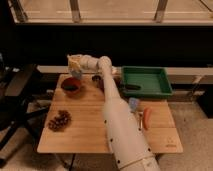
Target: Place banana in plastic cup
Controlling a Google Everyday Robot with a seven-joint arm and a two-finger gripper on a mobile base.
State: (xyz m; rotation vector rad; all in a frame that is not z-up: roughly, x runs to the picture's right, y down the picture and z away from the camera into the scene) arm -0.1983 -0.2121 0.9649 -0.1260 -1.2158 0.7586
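So the biggest thing here is the wooden table (pixel 85 132), with the robot's white arm (pixel 117 120) stretching from the near edge diagonally up to the far left corner. A black chair (pixel 17 92) sits off the table's left side. At the far right corner there's a green tray (pixel 150 79) with a small dark thing (pixel 132 87) lying along its near wall. A dark red bowl (pixel 71 86) sits at far left, and a bunch of dark grapes (pixel 59 120) is nearer, by the left edge. Right of the arm there's an orange carrot-looking item (pixel 148 117), and just beside it a small pale blue object (pixel 133 104); I can't make out what that one is. A dark round object (pixel 97 80) sits right next to the arm, between bowl and tray. The gripper (pixel 75 62) is over the far left corner, just beyond the bowl. The pale yellow bit there is part of the gripper itself. The gripper is mostly open, but honestly I can't tell whether it has hold of the banana. Directly under it is what seems to be the plastic cup (pixel 76 74), bluish and in the air above the bowl's far side.
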